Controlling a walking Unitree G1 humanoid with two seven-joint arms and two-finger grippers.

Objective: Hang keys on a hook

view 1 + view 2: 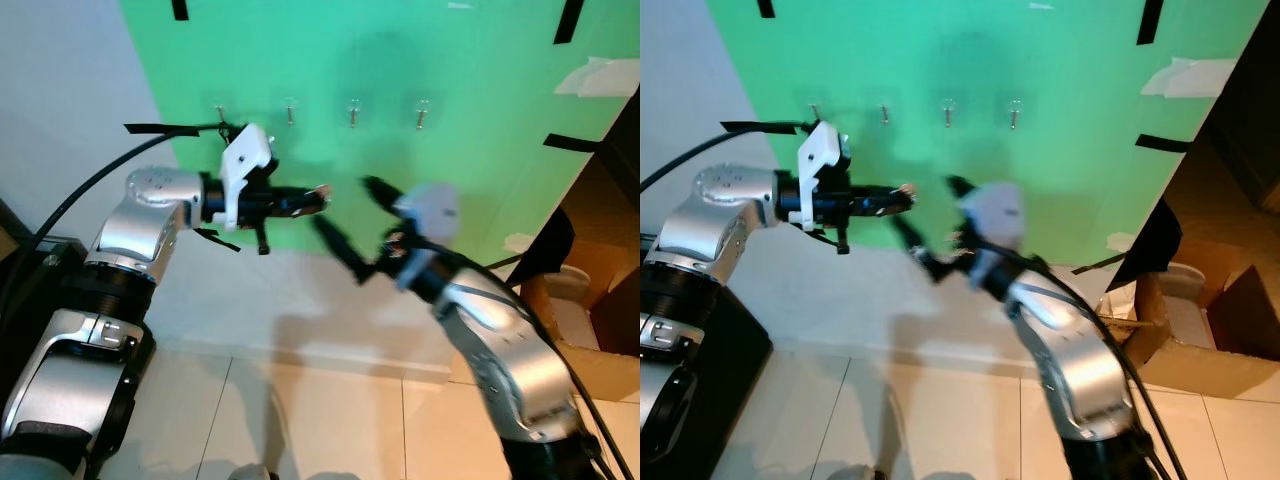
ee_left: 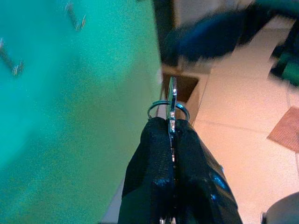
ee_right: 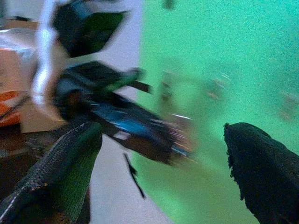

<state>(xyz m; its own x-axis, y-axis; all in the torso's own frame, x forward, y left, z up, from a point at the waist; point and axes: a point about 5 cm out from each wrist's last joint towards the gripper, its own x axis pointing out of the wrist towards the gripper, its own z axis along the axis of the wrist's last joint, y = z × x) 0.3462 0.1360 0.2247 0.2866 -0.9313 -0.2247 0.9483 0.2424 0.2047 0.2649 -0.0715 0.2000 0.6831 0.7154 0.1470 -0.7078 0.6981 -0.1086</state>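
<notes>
My left gripper (image 1: 318, 196) is shut on a silver key with a small ring (image 2: 172, 103), held out in front of the green wall panel (image 1: 400, 60). Several small metal hooks (image 1: 353, 112) run in a row on that panel, above the key. Close to the right of the key, my right gripper (image 1: 348, 222) stands open, its fingers (image 3: 257, 158) spread wide and blurred. In the right wrist view the left gripper with the key (image 3: 180, 135) lies between those fingers.
A white wall (image 1: 70, 80) lies left of the green panel, with tiled floor (image 1: 330, 420) below. An open cardboard box (image 1: 1200, 330) stands at the right by a dark doorway. Black tape strips (image 1: 570, 145) mark the panel.
</notes>
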